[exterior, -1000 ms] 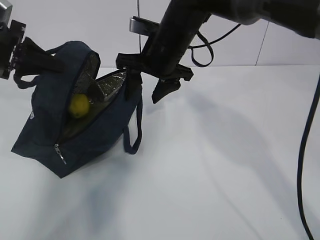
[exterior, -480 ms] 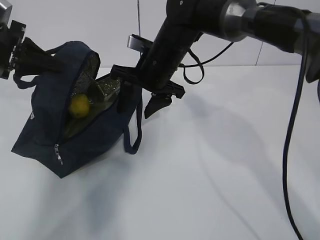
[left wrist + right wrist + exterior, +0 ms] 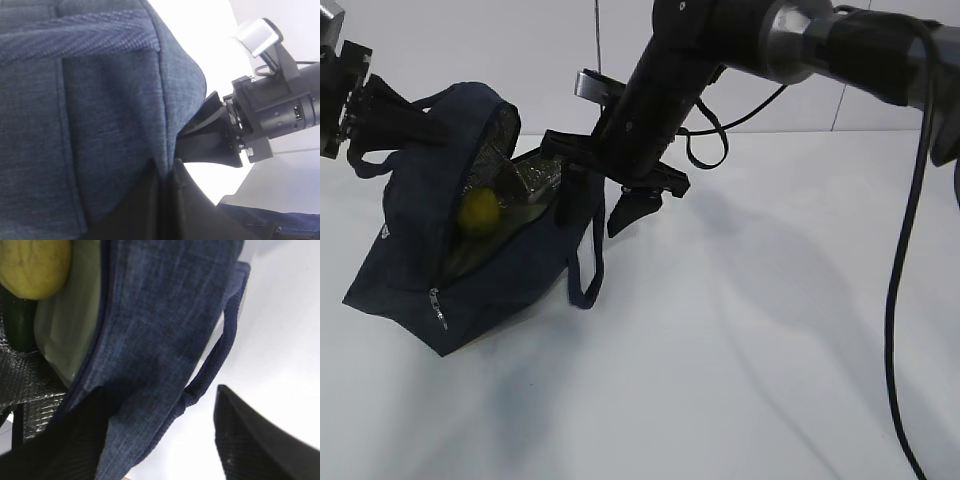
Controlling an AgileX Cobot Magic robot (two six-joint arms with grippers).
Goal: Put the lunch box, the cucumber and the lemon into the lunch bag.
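Surface (image 3: 740,360): white and bare across the near half, with soft arm shadows falling over it.
Lunch bag (image 3: 430,270): dark navy, tipped over on the left of the surface, mouth gaping up and to the right, silvery lining (image 3: 542,172) showing inside.
Zipper pull (image 3: 439,309): hanging on the near face of the bag, low down.
Loose handle (image 3: 588,262): drooping down the bag's right side to the surface; in the right wrist view it loops between the two dark fingers.
Lemon (image 3: 478,211): yellow, sitting just inside the bag's mouth, well clear of both sets of jaws.
Cucumber (image 3: 20,325): a dark green stretch seen in the right wrist view, tucked under the lemon against the lining, inside the bag.
Lunch box (image 3: 70,335): its pale green lid lies inside the bag right beside the lemon and cucumber; only part of it shows.
Right gripper (image 3: 595,185): at the bag's right rim, jaws spread wide, one finger over by the mouth edge, the other hanging outside beyond the handle; the bag's side wall sits between them, nothing pinched.
Left gripper (image 3: 415,120): up at the far left, jaws closed tight on the bag's upper wall, and the left wrist view shows navy fabric pinched right at the finger roots.
Bag's top edge: lifted by that grip, holding the mouth open.
Right arm (image 3: 800,40): coming in from the upper right at the back, a black cable (image 3: 905,300) trailing down the right edge.
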